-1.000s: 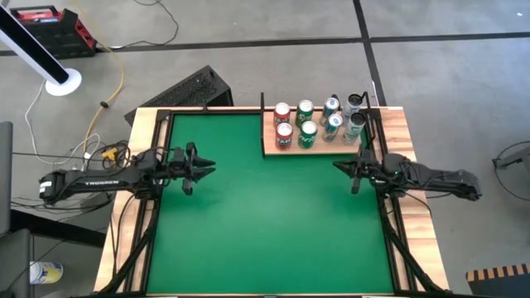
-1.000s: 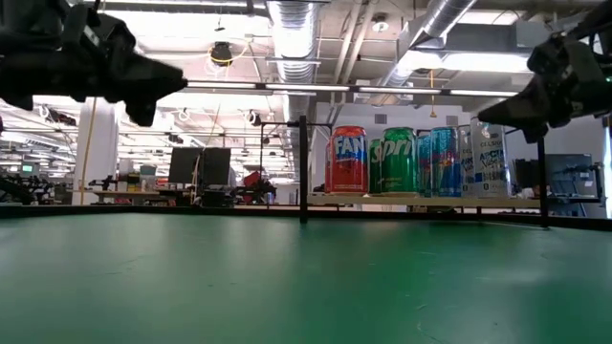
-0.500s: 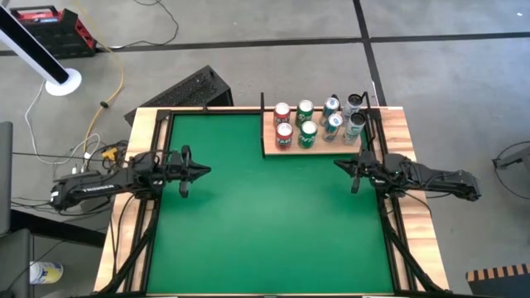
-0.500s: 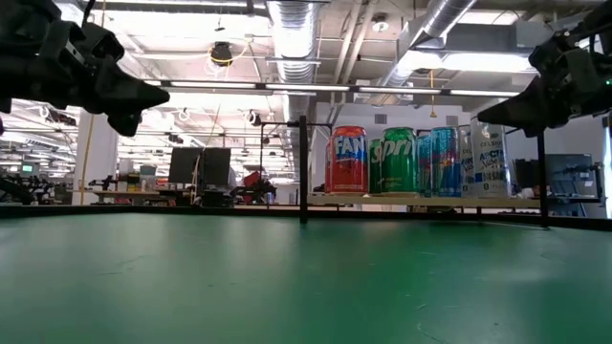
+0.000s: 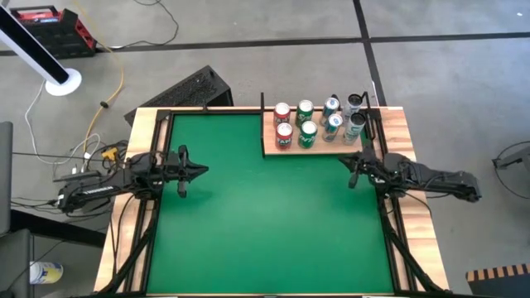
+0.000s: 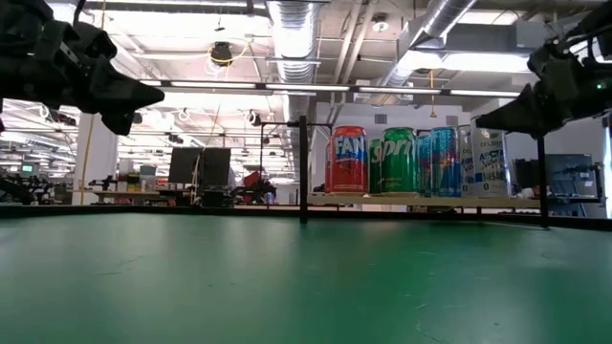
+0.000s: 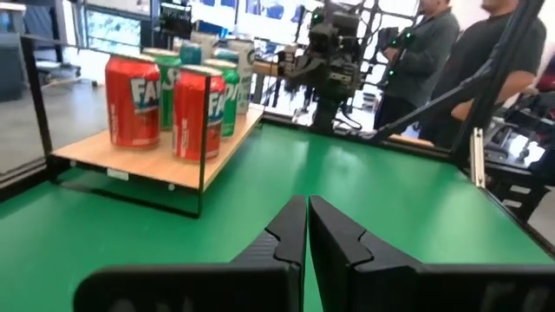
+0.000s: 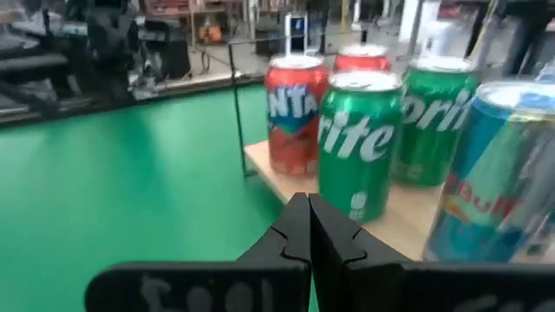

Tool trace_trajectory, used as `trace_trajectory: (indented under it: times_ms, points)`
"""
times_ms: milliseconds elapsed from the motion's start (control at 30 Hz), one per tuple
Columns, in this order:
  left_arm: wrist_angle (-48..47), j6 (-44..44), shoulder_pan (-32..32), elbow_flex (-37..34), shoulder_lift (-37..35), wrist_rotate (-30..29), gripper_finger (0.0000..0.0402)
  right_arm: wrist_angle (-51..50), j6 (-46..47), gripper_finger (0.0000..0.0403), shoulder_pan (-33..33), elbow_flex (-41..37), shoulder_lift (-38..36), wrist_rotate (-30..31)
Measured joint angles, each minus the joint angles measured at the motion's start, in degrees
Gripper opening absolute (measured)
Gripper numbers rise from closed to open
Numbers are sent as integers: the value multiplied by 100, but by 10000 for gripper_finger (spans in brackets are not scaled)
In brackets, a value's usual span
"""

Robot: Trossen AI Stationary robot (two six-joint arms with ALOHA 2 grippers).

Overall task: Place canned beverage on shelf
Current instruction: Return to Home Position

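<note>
I judge the job done: eight cans [image 5: 308, 131] stand on the shelf [image 5: 325, 150], with the left gripper [image 5: 184, 171] and right gripper [image 5: 354, 170] both clenched empty.

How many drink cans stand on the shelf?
8, in pairs along the shelf: red pair at the left end, then green pair, blue pair, white-blue pair at the right end. None hidden.

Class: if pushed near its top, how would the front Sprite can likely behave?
Sprite can stands upright, tall and narrow: probably tips. Round, so once down it may roll. Shelf edge is close: it might fall off.
</note>
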Motion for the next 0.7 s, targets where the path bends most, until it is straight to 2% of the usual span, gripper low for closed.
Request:
trace_trajectory:
  times_ms: [67,167,267,700]
  points:
    - [-27,55,-4,0,4,-106,0,270,-21,18,-81,-45,0,-92]
    - [-59,69,0,0,12,-261,0,758,17,23,-195,-171,-2,-760]
    - [-55,112,-2,-2,20,-238,0,763,20,36,-215,-183,68,-1235]
    - [-37,120,-2,-4,21,-139,0,744,122,47,-207,-185,219,-1323]
